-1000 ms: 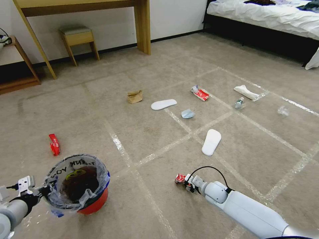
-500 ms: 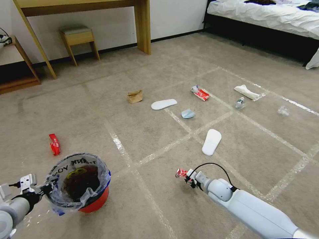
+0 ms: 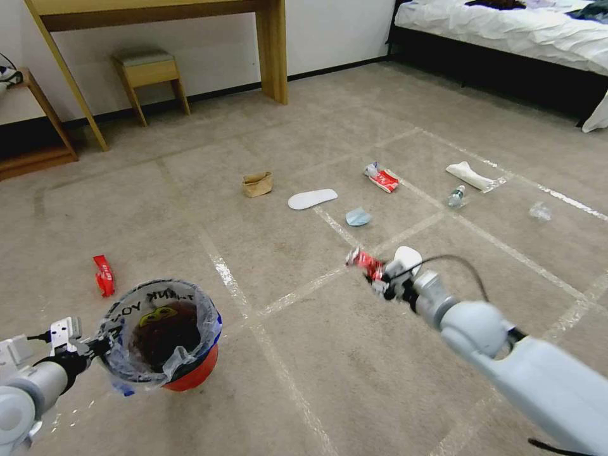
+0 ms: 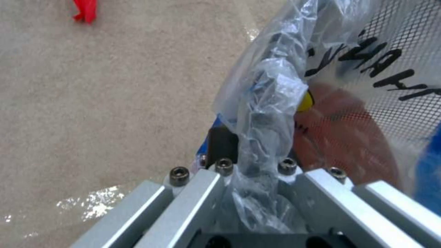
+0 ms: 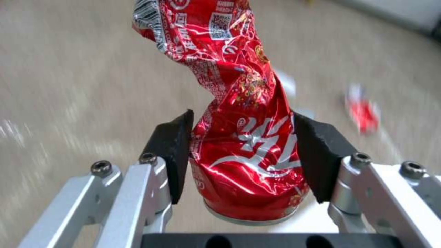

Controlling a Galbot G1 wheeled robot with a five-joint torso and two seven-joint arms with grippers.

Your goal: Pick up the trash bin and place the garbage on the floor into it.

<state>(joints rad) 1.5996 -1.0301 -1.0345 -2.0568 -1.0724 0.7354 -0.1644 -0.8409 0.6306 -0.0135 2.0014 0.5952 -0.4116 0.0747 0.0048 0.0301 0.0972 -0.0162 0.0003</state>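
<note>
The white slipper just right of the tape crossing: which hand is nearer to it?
Right. The right hand, shut on a crushed red can, sits beside the slipper; the left hand grips the trash bin rim far across the floor.

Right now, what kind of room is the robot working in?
Most likely a bedroom or hotel room: a bed with white sheets, a wooden desk with a small stool against the wall, and carpet strewn with litter.

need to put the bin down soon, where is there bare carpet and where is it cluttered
Bare carpet lies between the trash bin, held by the left gripper, and the right gripper clamping a crushed red can. Crowded: beyond, around the paper bag, slipper, mask and bottle.
</note>
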